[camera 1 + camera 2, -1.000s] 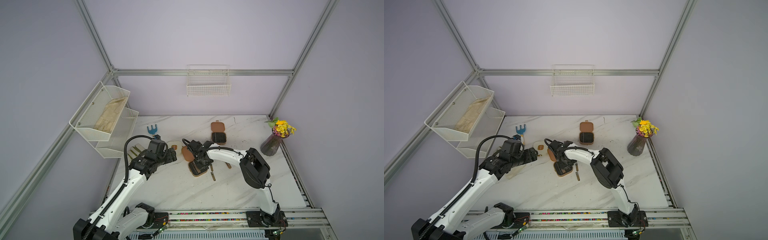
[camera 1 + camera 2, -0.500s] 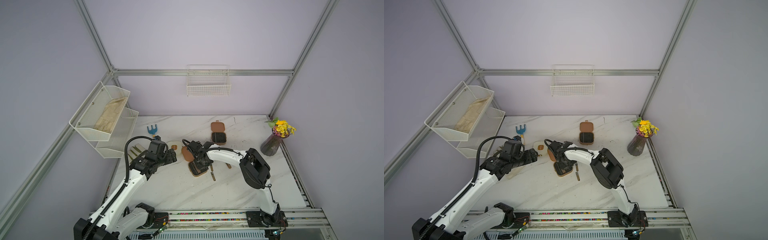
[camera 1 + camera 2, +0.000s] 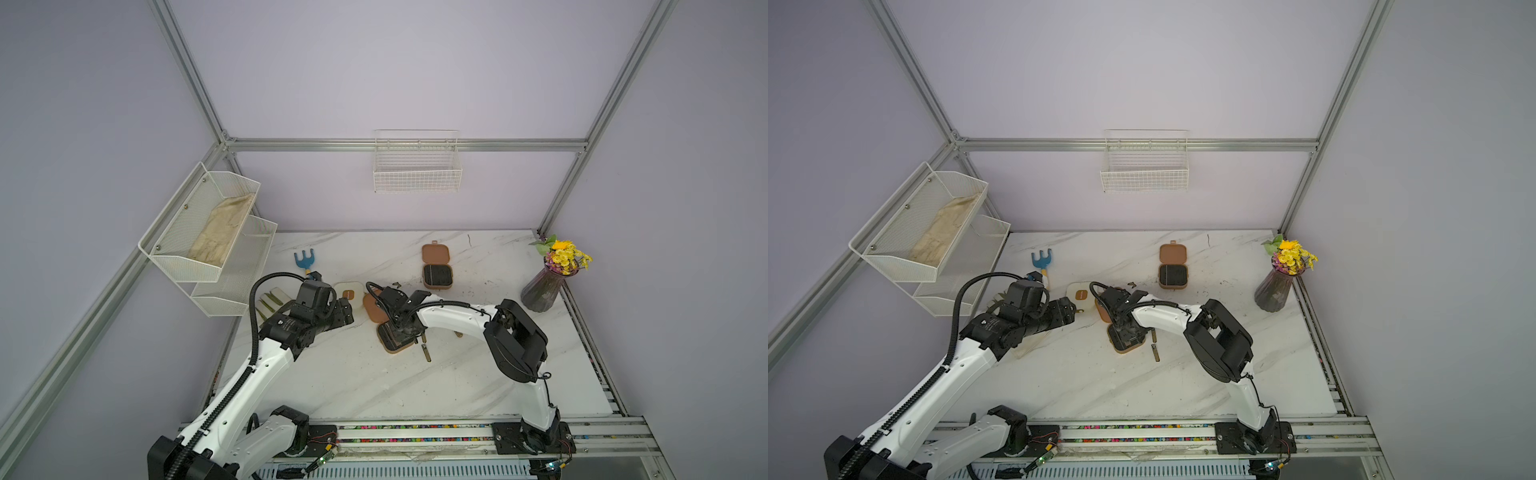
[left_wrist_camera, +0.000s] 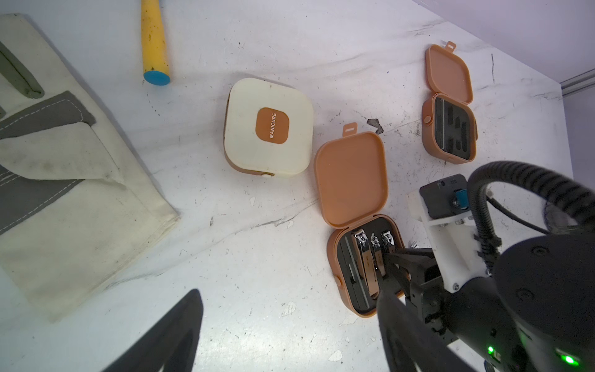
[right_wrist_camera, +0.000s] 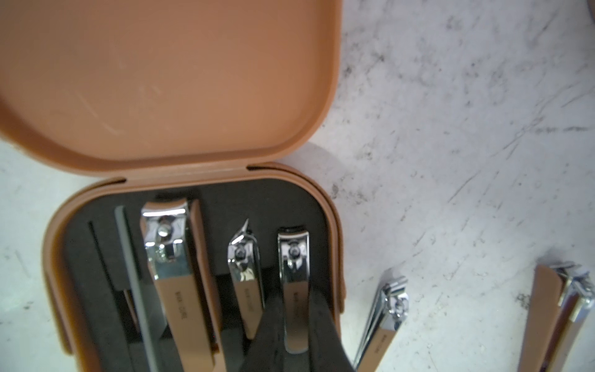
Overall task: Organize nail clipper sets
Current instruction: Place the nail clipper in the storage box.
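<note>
1. The right end effector (image 5: 295, 299) is pinched narrowly across the small clipper (image 5: 293, 254), which lies in the outermost foam slot of the open near brown case (image 5: 161, 80).
2. The left end effector (image 4: 288, 296) hangs wide and empty over the table (image 4: 225, 257).
3. Two loose clippers (image 5: 383, 319) lie on the table just beside that case.
4. These clippers look light, rigid and slick, so they are probably best gripped mid-handle across the flat sides.

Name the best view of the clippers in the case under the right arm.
Right wrist: three clippers close up, right end effector gripping the end clipper. Left wrist shows them small; top views show only the case.
</note>
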Action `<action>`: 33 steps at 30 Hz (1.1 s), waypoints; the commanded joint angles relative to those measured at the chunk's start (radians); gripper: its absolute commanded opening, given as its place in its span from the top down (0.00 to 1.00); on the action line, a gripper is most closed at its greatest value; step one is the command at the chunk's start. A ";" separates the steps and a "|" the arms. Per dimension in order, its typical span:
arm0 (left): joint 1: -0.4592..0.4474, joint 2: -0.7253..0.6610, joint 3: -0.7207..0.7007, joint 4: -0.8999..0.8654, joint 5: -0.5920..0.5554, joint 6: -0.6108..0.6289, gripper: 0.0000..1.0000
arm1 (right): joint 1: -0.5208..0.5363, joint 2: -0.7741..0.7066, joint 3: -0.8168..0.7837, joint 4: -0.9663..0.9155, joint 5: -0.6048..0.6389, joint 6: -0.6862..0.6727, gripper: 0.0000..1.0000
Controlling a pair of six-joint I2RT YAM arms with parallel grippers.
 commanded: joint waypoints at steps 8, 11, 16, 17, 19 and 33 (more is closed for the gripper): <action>0.008 -0.001 -0.025 0.030 0.015 0.002 0.16 | -0.018 0.094 0.058 -0.143 0.019 0.017 0.80; 0.008 -0.002 -0.026 0.030 0.014 0.002 0.16 | -0.020 0.086 0.107 -0.167 0.024 0.005 0.76; 0.008 -0.002 -0.025 0.031 0.012 0.004 0.16 | -0.019 0.082 0.169 -0.195 0.024 -0.008 0.71; 0.008 -0.002 -0.025 0.031 0.012 0.003 0.16 | -0.019 0.079 0.178 -0.199 0.023 -0.009 0.71; 0.008 -0.002 -0.024 0.030 0.012 0.003 0.16 | -0.020 0.075 0.193 -0.204 0.021 -0.012 0.70; 0.008 0.009 -0.017 0.033 0.016 0.004 0.16 | -0.019 -0.035 0.195 -0.213 -0.002 -0.023 0.70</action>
